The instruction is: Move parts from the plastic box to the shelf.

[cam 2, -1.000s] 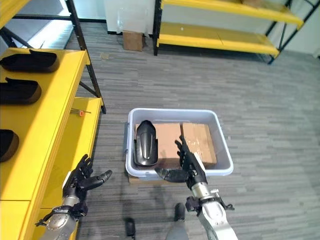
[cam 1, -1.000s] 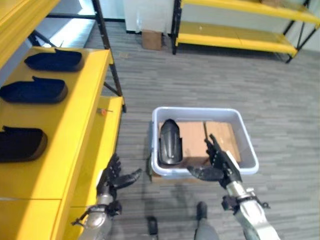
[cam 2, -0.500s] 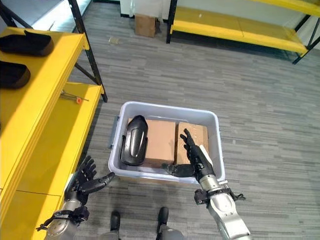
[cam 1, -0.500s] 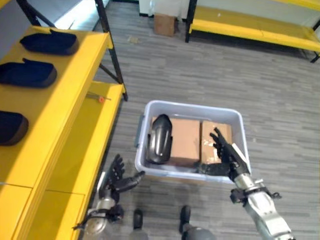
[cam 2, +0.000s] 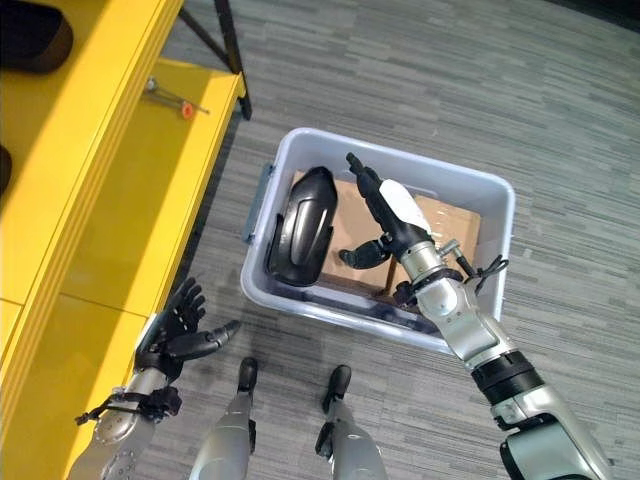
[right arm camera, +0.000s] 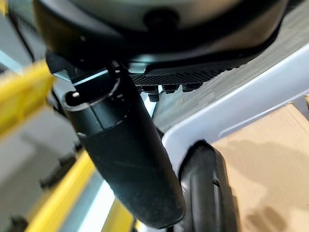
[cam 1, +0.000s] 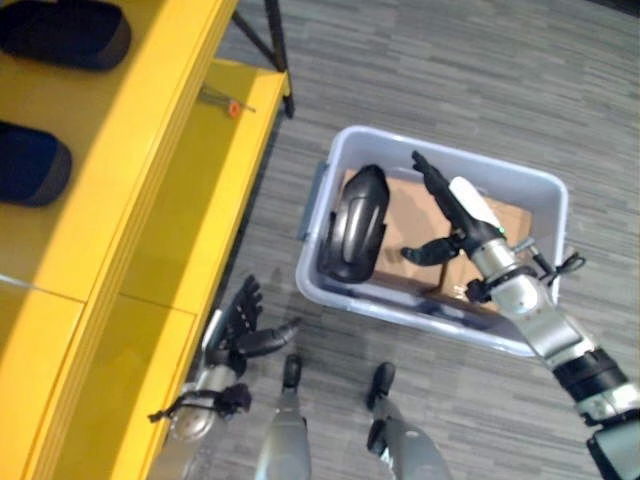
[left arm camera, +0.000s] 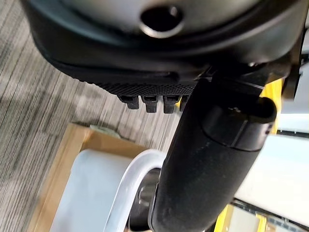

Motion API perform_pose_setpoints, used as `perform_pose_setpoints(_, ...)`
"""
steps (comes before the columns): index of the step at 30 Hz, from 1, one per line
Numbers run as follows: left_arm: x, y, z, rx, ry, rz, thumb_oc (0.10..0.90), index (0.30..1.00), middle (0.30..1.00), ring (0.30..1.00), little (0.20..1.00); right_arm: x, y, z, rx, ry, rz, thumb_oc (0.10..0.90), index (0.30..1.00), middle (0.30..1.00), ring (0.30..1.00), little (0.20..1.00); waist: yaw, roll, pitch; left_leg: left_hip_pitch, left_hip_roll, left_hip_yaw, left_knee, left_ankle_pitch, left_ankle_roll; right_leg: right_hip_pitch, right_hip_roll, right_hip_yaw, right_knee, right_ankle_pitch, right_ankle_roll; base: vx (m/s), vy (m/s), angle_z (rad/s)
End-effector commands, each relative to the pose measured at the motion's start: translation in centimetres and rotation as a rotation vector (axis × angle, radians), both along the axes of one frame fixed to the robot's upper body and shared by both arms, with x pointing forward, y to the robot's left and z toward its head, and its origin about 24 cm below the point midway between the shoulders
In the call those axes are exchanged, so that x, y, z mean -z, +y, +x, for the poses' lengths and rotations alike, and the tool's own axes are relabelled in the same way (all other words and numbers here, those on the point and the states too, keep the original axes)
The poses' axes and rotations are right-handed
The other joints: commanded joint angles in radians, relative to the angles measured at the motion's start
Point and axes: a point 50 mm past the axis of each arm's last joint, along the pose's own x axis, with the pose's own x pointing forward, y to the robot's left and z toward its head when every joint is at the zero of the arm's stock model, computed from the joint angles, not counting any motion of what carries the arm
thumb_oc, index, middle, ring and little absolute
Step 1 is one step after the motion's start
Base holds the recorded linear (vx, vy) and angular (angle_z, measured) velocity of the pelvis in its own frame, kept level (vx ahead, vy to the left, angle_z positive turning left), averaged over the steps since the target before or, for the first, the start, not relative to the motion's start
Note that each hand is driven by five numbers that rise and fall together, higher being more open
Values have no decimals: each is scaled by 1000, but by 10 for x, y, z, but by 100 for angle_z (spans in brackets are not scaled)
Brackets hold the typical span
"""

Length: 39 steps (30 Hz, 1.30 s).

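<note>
Black part (cam 2: 302, 226) lies lengthwise along plastic box's (cam 2: 497, 188) left wall, frame centre. Right hand (cam 2: 392, 212) above cardboard (cam 2: 447, 217), fingers straight, empty. Left hand (cam 2: 176, 332) lower left, spread, empty. Shelf (cam 2: 110, 190) left.

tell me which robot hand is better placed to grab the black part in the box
Right. The right robot hand is open over the plastic box, just beside the black part. The left robot hand is open too, but it hangs outside the box, low by the yellow shelf, farther from the part.
</note>
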Motion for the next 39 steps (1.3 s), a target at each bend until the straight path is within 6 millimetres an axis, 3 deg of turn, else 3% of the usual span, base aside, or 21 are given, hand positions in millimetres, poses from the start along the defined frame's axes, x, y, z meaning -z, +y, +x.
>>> perform_pose_setpoints(1, -34, -2, 3, 21, -199, 2, 900, 1000, 1000, 1000, 1000, -59, -3, 3, 31, -293, -224, 900, 1000, 1000, 1000, 1000, -2, 13, -66, 53, 55, 19, -10, -1, 9, -127, -136, 46, 272, -90, 102, -12, 15, 16)
perform_pose_setpoints(7, -41, -3, 9, 25, -231, 20, 900, 1000, 1000, 1000, 1000, -75, -12, 18, 117, -341, -427, 900, 1000, 1000, 1000, 1000, 15, 32, -41, 24, 43, -3, -7, 6, 9, -146, -151, 36, 286, -94, 102, -13, 12, 9)
perform_pose_setpoints(10, -41, -7, 11, 43, -230, 22, 900, 1000, 1000, 1000, 1000, -78, -20, 24, 155, -337, -597, 900, 1000, 1000, 1000, 1000, 25, 40, -25, 8, 35, -15, -3, 7, 11, -158, -158, 31, 294, -95, 103, -3, 7, 11)
perform_pose_setpoints(17, -42, -9, 13, 52, -235, 30, 900, 1000, 1000, 1000, 1000, -83, -25, 31, 185, -328, -783, 900, 1000, 1000, 1000, 1000, 29, 49, -5, -15, 26, -27, -2, 12, 12, -179, -166, 25, 305, -97, 103, 5, 2, 7)
perform_pose_setpoints(25, -46, -11, 18, 39, -255, 28, 900, 1000, 1000, 1000, 1000, -85, -19, 33, 178, -348, -812, 900, 1000, 1000, 1000, 1000, 30, 47, 14, -41, 20, -38, 8, 9, 14, -197, -172, 24, 311, -99, 100, 5, -1, 1)
perform_pose_setpoints(39, -54, -10, 21, 7, -291, 19, 900, 1000, 1000, 1000, 1000, -70, -6, 35, 121, -299, -806, 900, 1000, 1000, 1000, 1000, 34, 26, 48, -73, 11, -38, 48, -13, 18, -211, -179, 30, 313, -93, 101, 0, 0, 0)
